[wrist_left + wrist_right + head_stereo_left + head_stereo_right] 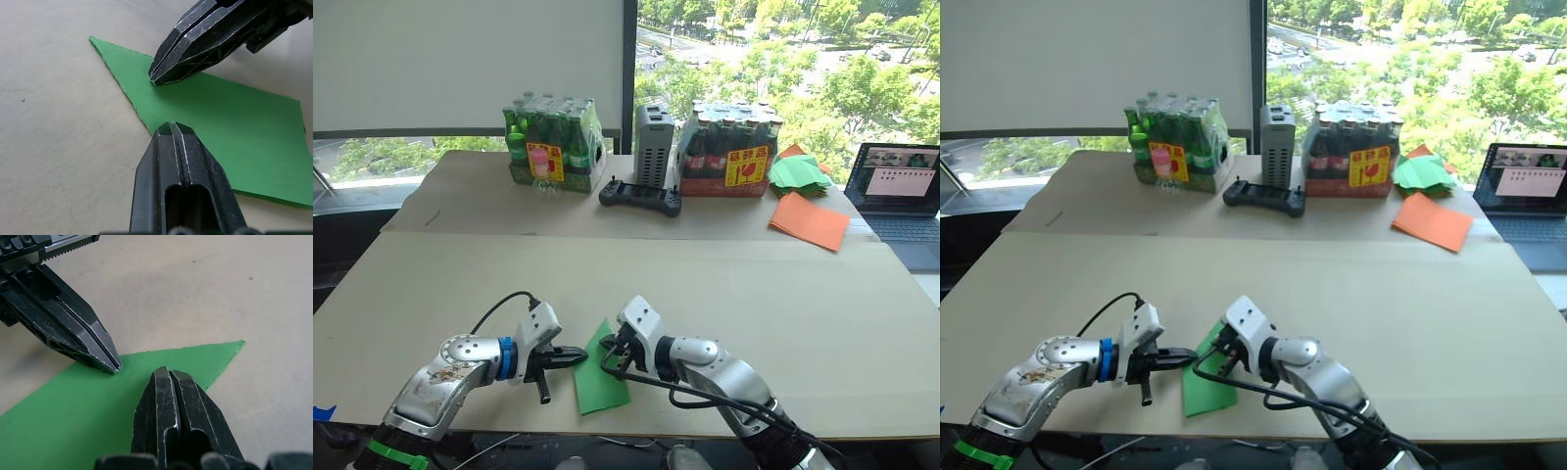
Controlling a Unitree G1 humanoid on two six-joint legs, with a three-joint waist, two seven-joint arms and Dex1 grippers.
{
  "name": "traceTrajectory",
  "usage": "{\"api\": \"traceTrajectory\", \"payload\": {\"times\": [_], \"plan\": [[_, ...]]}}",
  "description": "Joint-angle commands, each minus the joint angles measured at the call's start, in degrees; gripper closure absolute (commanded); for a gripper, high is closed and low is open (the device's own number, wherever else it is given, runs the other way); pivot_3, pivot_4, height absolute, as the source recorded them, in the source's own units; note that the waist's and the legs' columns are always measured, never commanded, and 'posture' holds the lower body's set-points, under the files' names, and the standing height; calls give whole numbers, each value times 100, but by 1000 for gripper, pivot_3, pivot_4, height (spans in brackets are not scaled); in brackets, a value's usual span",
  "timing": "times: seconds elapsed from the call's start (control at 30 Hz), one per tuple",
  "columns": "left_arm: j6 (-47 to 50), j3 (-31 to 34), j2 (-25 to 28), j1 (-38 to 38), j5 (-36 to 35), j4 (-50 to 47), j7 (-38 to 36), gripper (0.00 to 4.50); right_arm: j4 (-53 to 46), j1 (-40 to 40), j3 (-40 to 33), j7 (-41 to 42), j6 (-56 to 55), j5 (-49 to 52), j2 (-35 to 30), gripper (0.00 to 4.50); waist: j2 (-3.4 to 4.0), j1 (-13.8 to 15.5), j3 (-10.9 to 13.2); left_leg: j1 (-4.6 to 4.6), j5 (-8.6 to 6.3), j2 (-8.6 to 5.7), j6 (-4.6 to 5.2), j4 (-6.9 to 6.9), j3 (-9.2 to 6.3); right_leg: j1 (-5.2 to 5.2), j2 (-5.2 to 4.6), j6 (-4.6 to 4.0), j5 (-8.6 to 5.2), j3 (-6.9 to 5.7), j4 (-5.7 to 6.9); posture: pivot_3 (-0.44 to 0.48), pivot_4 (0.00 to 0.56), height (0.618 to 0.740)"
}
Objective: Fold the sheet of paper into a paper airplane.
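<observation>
Pressing sheet of paper [599, 377], both pincers closed

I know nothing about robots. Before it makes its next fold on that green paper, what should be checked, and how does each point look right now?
1. Sheet of paper lies flat on the table: ok.
2. Left gripper shut, tip at the paper's edge: ok.
3. Right gripper shut, tip over the paper: ok.
4. Tips pressing the paper down firmly: cannot tell.
5. Fold finished into an airplane: not ok; one pointed corner shows, no wings.
6. Orange sheet and laptop far from the work: ok.
</observation>
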Motion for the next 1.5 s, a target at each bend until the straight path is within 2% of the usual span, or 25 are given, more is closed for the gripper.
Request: {"api": "traceTrajectory", "payload": {"times": [0.03,0.2,0.47,0.7,1.0,1.5], "plan": [[11,-196,-15,104,237,92,118,4469,-16,-93,-70,67,-238,-2,19,4500,0,3,0,0,0,0,0,0,0,0,0,0,0,0,0,0,150,740],[-58,-288,-39,154,325,51,143,4469,376,-68,28,98,-479,-163,-12,4500,1,3,-1,5,0,0,0,0,0,7,0,0,0,0,-1,0,150,740],[-77,-304,-36,186,326,-3,190,4469,1260,-286,-210,137,-1024,-243,95,4500,3,8,-2,12,0,0,0,0,1,12,0,0,0,0,1,0,150,740],[-92,-286,4,206,335,-36,196,4469,1627,-375,-259,241,-1342,-276,118,4500,4,3,-3,12,0,0,0,0,0,12,0,-1,0,0,1,0,150,740],[-85,-280,10,167,332,-45,202,4469,1135,191,1,671,-1378,-228,-126,4500,8,7,-7,13,0,0,0,0,1,14,0,0,-1,1,-1,0,150,740],[-103,-337,11,109,357,-9,140,4469,478,941,206,822,-949,-213,-508,4500,11,7,-22,25,0,1,0,-7,1,22,0,-4,-8,0,-1,0,150,740]]}}
